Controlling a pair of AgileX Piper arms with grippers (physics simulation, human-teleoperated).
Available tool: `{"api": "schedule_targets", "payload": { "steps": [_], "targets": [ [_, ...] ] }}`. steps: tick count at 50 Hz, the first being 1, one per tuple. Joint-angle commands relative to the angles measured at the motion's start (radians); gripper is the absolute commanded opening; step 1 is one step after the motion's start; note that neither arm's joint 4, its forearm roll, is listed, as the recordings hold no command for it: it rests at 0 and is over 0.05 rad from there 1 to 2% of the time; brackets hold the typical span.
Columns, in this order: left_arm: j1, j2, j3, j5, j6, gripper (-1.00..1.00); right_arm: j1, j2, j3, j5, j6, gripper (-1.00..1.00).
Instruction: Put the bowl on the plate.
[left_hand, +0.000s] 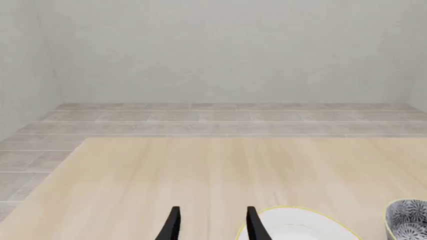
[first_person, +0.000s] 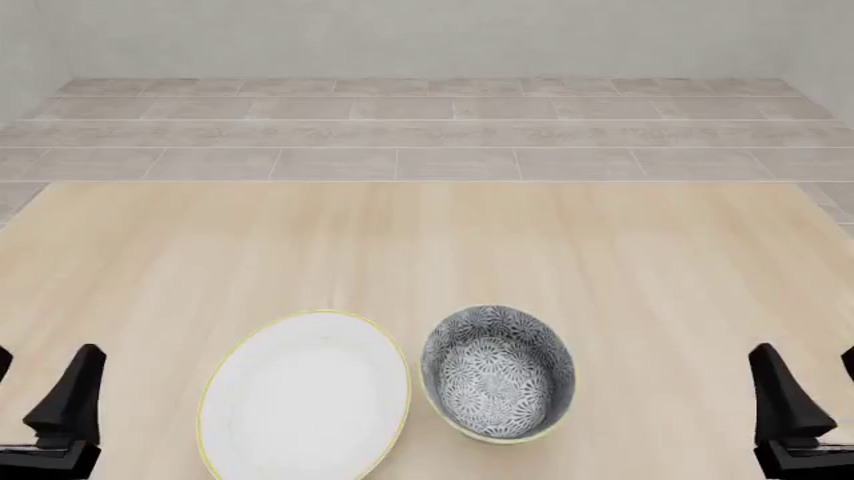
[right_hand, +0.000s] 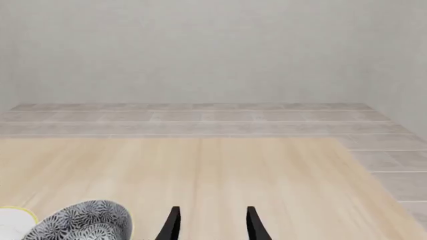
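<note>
**Bowl beside plate, both pincers waiting**

In the front view the bowl (first_person: 498, 372) sits on the desk (first_person: 427, 250) at lower centre of the frame, just right of the plate (first_person: 304, 395), which lies lower left of centre. Their rims are very close; whether they touch I cannot tell. The bowl stands upright, mouth up, and nothing is in it.

The left pincer (first_person: 34, 405) is at the lower left corner of the front view and the right pincer (first_person: 807, 400) at the lower right corner, both well apart from the dishes. In each wrist view the two dark fingers stand apart with bare desk between them, so both pincers are spread and hold nothing.

The step in hand looks like the reach for the bowl. The right pincer is on the bowl's side, so it seems the natural one to use. A good grip would probably take the rim on the side away from the plate, one finger inside the wall and one outside, clear of the plate's edge. The lift should bring the bowl's foot above the plate's yellow rim before moving across, then set it down centred.

No brand, label or writing shows on anything; the bowl carries only a floral pattern.
</note>
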Motion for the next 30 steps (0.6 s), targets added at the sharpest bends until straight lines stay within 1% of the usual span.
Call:
{"api": "schedule_targets", "payload": {
  "steps": [1,23,28,29,30],
  "targets": [
    [0.0,0.004,-0.003,-0.001,0.0,1.0,0.011,0.005,0.002,0.002,0.002,1.0],
    [0.0,0.004,-0.003,-0.001,0.0,1.0,0.041,0.01,0.003,-0.001,0.008,1.0],
    [0.0,0.004,-0.003,-0.001,0.0,1.0,0.043,0.021,0.002,-0.022,0.011,1.0],
    [0.0,0.004,-0.003,-0.001,0.0,1.0,0.053,0.1,-0.026,-0.058,-0.001,1.0],
    [0.0,0.004,-0.003,-0.001,0.0,1.0,0.053,0.105,-0.026,-0.064,-0.001,1.0]
  ]
}}
